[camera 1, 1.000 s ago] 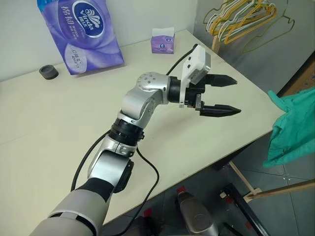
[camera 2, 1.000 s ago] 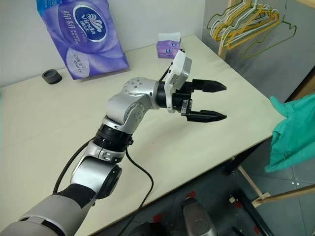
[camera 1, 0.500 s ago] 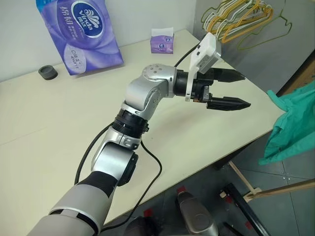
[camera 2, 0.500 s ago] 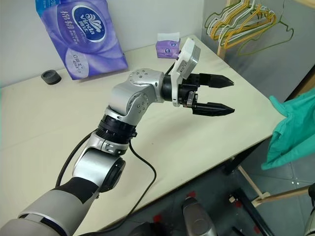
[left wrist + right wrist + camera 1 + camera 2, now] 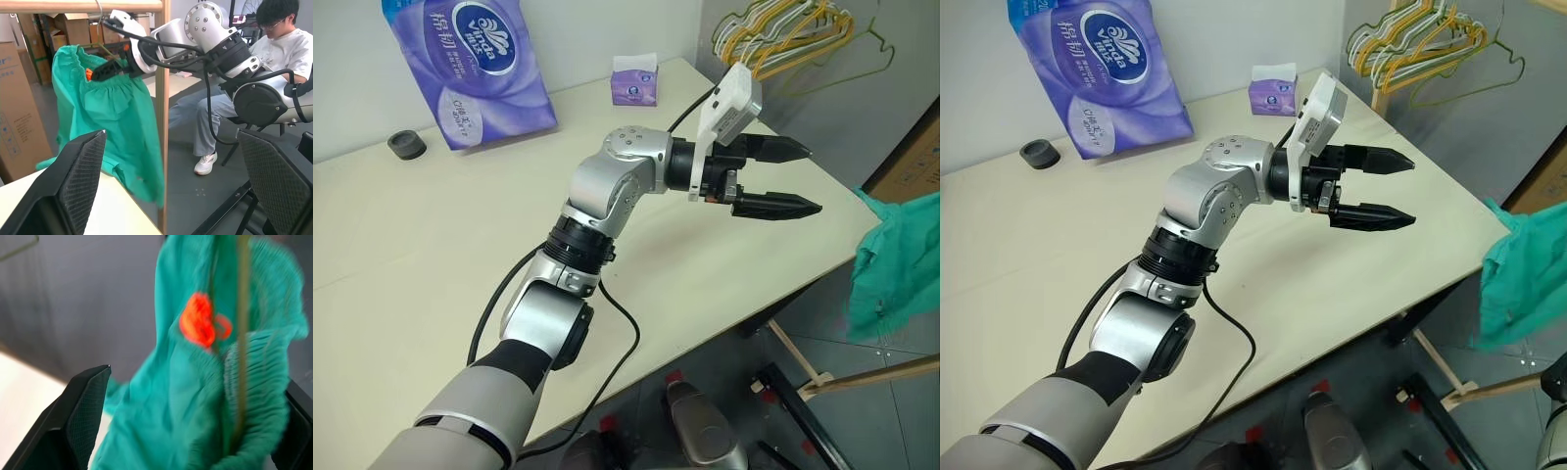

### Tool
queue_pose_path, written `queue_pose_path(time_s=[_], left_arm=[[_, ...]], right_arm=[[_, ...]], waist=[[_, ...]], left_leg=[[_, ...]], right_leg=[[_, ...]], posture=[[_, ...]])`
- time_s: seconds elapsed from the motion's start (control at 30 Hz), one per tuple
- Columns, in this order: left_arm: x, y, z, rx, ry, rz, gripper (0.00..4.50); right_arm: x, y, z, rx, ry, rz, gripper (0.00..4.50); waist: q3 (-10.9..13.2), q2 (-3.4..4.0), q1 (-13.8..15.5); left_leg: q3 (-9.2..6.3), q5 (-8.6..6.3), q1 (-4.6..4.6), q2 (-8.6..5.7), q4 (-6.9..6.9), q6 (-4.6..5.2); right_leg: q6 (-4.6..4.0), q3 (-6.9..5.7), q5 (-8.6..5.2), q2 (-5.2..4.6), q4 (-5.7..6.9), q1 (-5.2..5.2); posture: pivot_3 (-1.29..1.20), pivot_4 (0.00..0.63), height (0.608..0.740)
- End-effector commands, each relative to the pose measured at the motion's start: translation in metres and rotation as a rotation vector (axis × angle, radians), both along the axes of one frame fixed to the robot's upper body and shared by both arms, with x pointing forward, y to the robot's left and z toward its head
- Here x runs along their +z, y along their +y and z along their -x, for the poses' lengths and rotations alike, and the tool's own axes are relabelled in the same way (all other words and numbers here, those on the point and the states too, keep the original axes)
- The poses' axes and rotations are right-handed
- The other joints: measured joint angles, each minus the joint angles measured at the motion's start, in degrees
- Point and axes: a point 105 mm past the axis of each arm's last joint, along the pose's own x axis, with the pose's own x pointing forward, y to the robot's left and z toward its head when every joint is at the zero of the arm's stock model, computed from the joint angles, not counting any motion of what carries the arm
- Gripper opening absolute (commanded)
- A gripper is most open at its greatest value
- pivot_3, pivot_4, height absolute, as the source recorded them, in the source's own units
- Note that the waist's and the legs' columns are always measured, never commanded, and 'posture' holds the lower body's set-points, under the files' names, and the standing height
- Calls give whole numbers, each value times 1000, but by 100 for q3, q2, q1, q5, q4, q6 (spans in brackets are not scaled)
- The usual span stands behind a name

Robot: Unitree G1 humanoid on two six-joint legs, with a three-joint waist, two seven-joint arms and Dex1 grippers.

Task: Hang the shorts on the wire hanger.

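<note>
The teal-green shorts point(image 5: 115, 117) hang by their gathered waistband from the wire hanger point(image 5: 242, 308) under a wooden rail, past the table's right edge point(image 5: 896, 264). An orange tag point(image 5: 198, 325) shows at the waistband. My right gripper point(image 5: 195, 382) is open, its fingers point(image 5: 83, 416) wide on either side of the waistband and hanger wire; in the left wrist view it sits at the waistband point(image 5: 115, 68). My left gripper point(image 5: 803, 178) is open and empty, held level above the table and pointing at the shorts.
A cream table point(image 5: 431, 245) carries a purple tissue pack point(image 5: 475, 64), a small tissue box point(image 5: 635, 83) and a black ring point(image 5: 406, 144). Bunched yellow and green hangers point(image 5: 783, 34) hang at the back right. A wooden post point(image 5: 163, 107), cardboard boxes point(image 5: 17, 98) and a seated person point(image 5: 274, 44) are nearby.
The shorts at the right edge have shifted a little to the right and hang narrower. My left gripper stays open and has barely moved.
</note>
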Motion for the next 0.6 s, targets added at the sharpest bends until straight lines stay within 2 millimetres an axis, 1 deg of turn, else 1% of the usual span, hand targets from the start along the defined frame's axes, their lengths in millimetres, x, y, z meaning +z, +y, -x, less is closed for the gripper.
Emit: queue_pose_path(time_s=[0.03, 0.1, 0.2, 0.33, 0.43, 0.53, 0.57, 0.6], left_arm=[[15, -2, 6, -20, -63, 28, 4500], [14, -2, 6, -19, -63, 26, 4500], [13, -2, 6, -18, -64, 26, 4500], [11, -2, 6, -16, -66, 22, 4500], [11, -1, 5, -14, -67, 21, 4500], [11, -1, 4, -5, -69, 24, 4500], [11, -1, 3, 3, -71, 25, 4500], [11, 0, 0, 22, -76, 31, 4500]], right_arm=[[34, -6, 15, -102, -105, 141, 4475], [48, -4, 18, -132, -135, 244, 4475], [61, -4, 22, -178, -165, 349, 4475], [63, -3, 22, -206, -170, 395, 4475], [71, 3, 22, -203, -202, 472, 4475], [91, 18, 24, -187, -283, 620, 4475], [96, 25, 23, -170, -315, 666, 4475], [103, 38, 21, -130, -346, 740, 4475]], waist=[[0, 0, -9], [0, 0, -8], [-1, 1, -28], [-1, 1, -44], [-1, 1, -61], [-1, 1, -92], [-1, 2, -102], [-2, 5, -111]], left_leg=[[0, 0, 0, 0, 0, 0], [-1, 0, 0, -1, 0, 0], [5, 0, 1, -3, 0, 0], [4, 0, 1, -3, 0, 0], [4, 0, 2, -3, 0, 1], [4, 0, 2, -5, 0, 1], [4, 0, 2, -5, -1, 1], [6, 0, 2, -5, -1, 1]], right_leg=[[0, 0, 0, 0, 0, 0], [1, 0, 0, 0, 0, 0], [3, 8, 0, -1, 1, -1], [4, 7, 0, 0, 1, -1], [4, 8, 1, 0, 1, -1], [4, 9, 1, -1, 1, -1], [5, 9, 1, -1, 1, -1], [5, 11, 1, -1, 2, -1]], posture=[[-449, 161, 740], [-445, 161, 740], [-443, 162, 740], [-438, 163, 740], [-436, 163, 740], [-434, 163, 740], [-433, 162, 740], [-431, 162, 740]])
